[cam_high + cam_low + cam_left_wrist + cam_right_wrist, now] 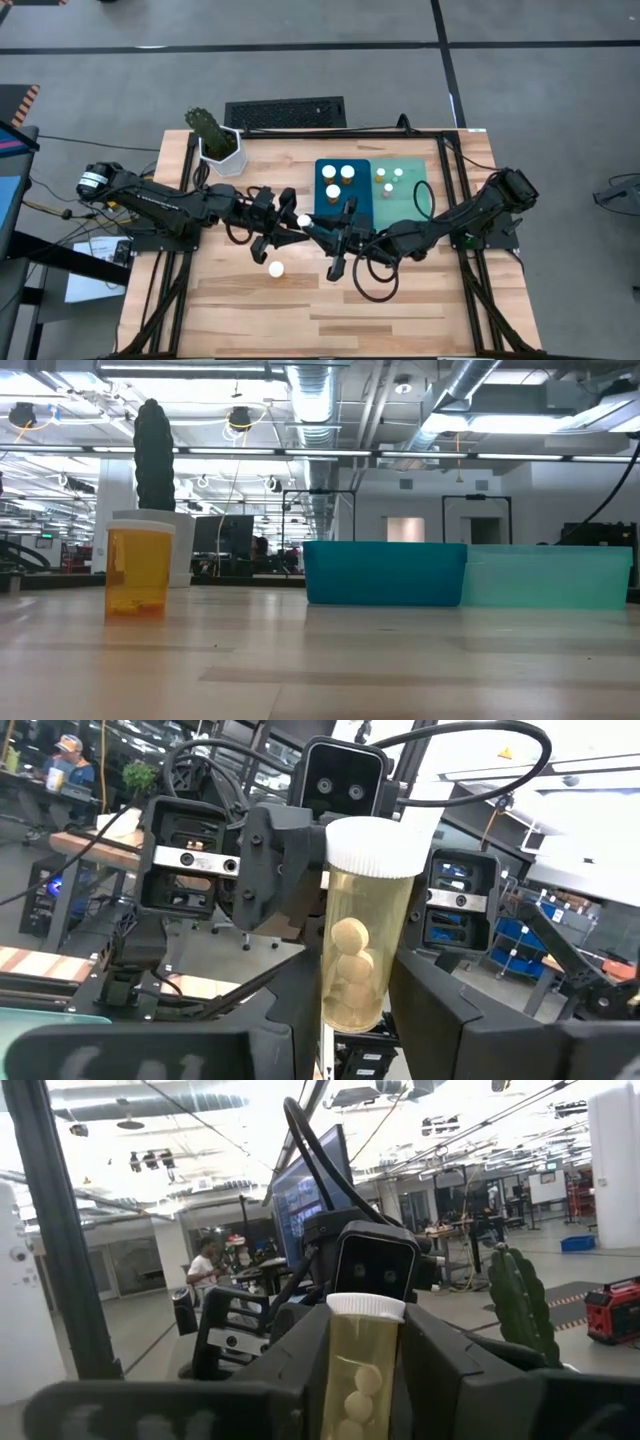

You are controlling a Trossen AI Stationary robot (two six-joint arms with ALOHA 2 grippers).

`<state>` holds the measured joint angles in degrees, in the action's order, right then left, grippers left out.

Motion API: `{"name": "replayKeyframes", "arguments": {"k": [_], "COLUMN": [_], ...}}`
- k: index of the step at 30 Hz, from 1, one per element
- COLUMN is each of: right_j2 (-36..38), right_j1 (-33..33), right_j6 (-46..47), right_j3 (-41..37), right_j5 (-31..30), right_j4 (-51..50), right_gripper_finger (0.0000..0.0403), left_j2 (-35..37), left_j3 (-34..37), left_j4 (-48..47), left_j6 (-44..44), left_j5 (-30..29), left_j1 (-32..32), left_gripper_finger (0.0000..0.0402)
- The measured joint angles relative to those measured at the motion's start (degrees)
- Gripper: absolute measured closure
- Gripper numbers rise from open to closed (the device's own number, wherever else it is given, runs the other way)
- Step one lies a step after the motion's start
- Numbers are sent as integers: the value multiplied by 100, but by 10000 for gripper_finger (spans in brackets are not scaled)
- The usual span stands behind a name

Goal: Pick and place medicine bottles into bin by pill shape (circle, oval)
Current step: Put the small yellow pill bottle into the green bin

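Observation:
One amber medicine bottle with a white cap (303, 220) hangs in the air between my two grippers at mid table. It holds round pills, which show in the left wrist view (365, 940) and the right wrist view (362, 1370). My left gripper (292, 222) is shut on it and my right gripper (322, 232) is opening to let go of it, on opposite sides. A second bottle (276, 268) stands upright on its base on the table nearer the front; it also shows in the low view (138, 570). Three bottles stand in the dark teal bin (360, 205), and several smaller ones in the light green bin (415, 200). My left gripper pinches the bottle's amber body (350, 1010) between its two fingers, below the cap. The fingers come level from the table's left. The bottle stands upright, cap up, lifted clear of the table. My right gripper has the same bottle's body (360, 1380) between its two fingers (440, 1370), which sit close on both sides. The fingers come level from the table's right, opposite the other gripper. The bottle stays upright and clear of the table.
The two bins stand side by side at the table's far right of centre, and show in the low view as a teal wall (385, 572) and a pale green wall (545, 575). A potted cactus (218, 145) stands at the far left. Cables loop under the right arm (375, 285).

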<state>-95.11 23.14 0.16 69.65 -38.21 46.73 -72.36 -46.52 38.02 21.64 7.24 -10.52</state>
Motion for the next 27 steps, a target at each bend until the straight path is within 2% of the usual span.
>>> {"name": "replayKeyframes", "arguments": {"k": [3, 8, 11, 16, 19, 27], "right_j2": [2, -7, -7, 306, 688, 1620], "right_j1": [-4, -5, 2, 76, 165, 305], "right_j6": [-32, -36, -24, 72, 450, 2296], "right_j3": [0, 0, 0, 2, 2, 4], "right_j5": [32, 27, -58, -95, -95, 79], "right_j4": [-99, -189, -192, -669, -1554, -4438], "right_gripper_finger": [254, 172, 143, 139, 141, 142], "left_j2": [0, 4, 4, 4, 5, 7], "left_j3": [0, 0, 0, -2, -2, -4], "left_j4": [-9, 22, 7, -253, -524, -1838], "left_j6": [38, 47, 55, 67, 67, -178], "left_j5": [13, 66, 118, 164, 207, 206], "left_j1": [-2, -2, -2, -2, -2, -2], "left_gripper_finger": [305, 305, 305, 305, 305, 306]}}
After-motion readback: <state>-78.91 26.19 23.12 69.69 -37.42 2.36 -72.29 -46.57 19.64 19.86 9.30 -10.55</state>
